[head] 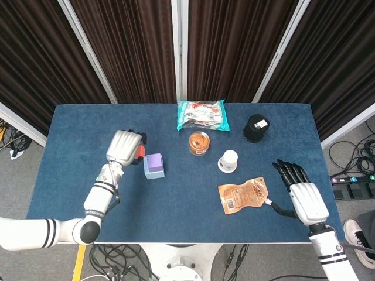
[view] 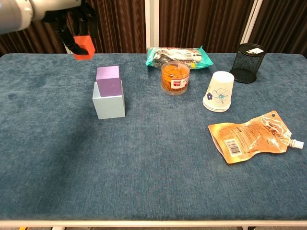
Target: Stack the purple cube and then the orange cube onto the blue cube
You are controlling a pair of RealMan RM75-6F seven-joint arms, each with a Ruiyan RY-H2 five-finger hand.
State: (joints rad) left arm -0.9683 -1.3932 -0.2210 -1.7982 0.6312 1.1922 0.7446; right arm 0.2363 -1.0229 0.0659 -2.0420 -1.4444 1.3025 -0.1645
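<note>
The purple cube (head: 154, 161) (view: 108, 80) sits on top of the larger light blue cube (head: 153, 172) (view: 110, 104) at the table's left centre. My left hand (head: 125, 147) (view: 67, 14) holds the orange cube (head: 139, 152) (view: 83, 47) in the air, up and to the left of the stack, higher than the purple cube's top. My right hand (head: 303, 188) hovers open with fingers spread near the table's right front edge, holding nothing; the chest view does not show it.
Right of the stack stand a jar of orange snacks (head: 199, 143) (view: 175, 78) and an upturned paper cup (head: 228, 161) (view: 219, 91). A teal snack bag (head: 202, 115) and a black mesh cup (head: 256, 127) sit at the back. An orange pouch (head: 244, 195) lies front right.
</note>
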